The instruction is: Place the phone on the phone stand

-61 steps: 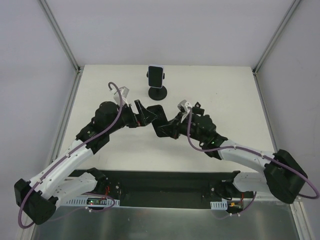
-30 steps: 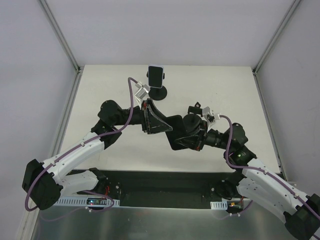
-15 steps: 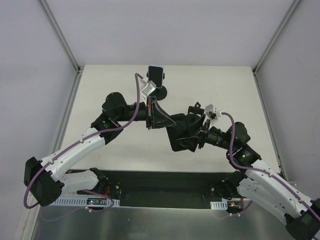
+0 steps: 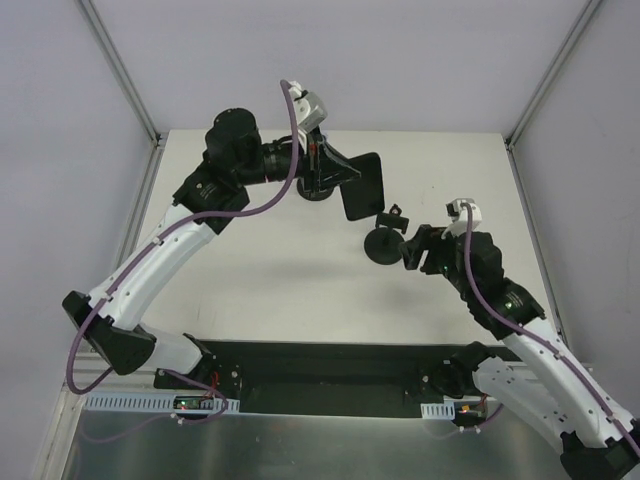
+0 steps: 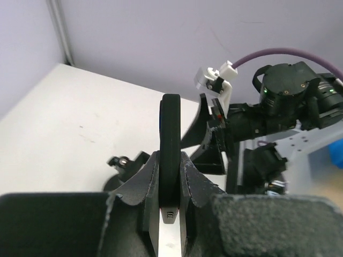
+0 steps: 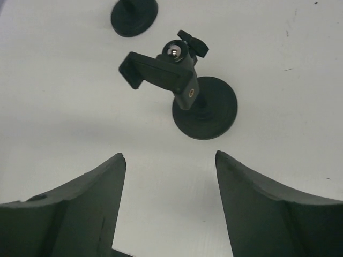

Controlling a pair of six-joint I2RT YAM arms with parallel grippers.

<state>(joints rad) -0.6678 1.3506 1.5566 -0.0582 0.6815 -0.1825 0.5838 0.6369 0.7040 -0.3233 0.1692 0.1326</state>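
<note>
My left gripper (image 4: 338, 176) is raised over the back of the table and shut on the black phone (image 4: 361, 186). In the left wrist view the phone (image 5: 170, 120) stands edge-on, pinched between both fingers of that gripper (image 5: 170, 160). The black phone stand (image 4: 383, 241) sits on the table just below and right of the phone, with a round base and an empty tilted clamp (image 6: 156, 72). My right gripper (image 4: 406, 250) is open close to the stand's right side. In its wrist view the stand (image 6: 204, 108) lies beyond the empty open gripper (image 6: 170, 156).
A second round black base (image 6: 134, 10) stands further back, mostly hidden behind my left wrist (image 4: 316, 192) in the top view. Grey walls and metal rails (image 4: 135, 215) border the white table. The right arm (image 5: 289, 101) faces the left wrist camera.
The right gripper opened, let go of the phone and pulled back to the right. The left arm rose and swung toward the back with the phone, uncovering the stand.
</note>
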